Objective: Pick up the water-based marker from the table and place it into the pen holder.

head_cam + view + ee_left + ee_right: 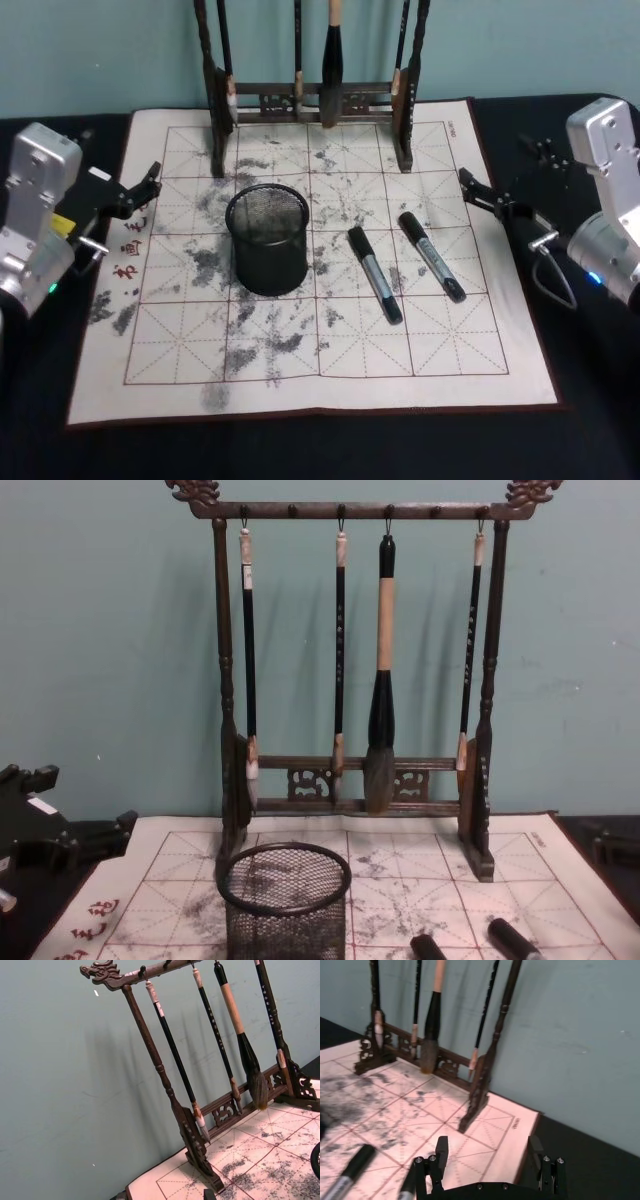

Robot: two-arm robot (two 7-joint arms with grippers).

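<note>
Pen holder: one, a round cup of black wire mesh with a solid rim, upright on the mat, left of centre and in front of the rack's left post. Markers: two slim cylinders with black caps and grey printed barrels. The left marker and the right marker lie flat on the mat to the right of the pen holder. They are roughly parallel, slanted with their caps toward the rack, and apart from each other and from the cup. Mat: one pale cloth rectangle with a dark red border, printed with a grid of squares, blotched with grey ink, and red characters along its left side. Rack: one, dark carved wood with two posts, a top bar with dragon-head ends and a fretwork lower rail, standing at the back of the mat. Brushes: four hanging from the bar; three are thin with dark handles, and one thick brush has a tan handle and a bushy dark tuft. Surface: black cloth. Left end effector: black, on a silver arm, at the mat's left edge; cannot tell whether spread or closed. Right end effector: black, at the mat's right edge near the right marker but clear of it, its two fingers spread wide and holding nothing
</note>
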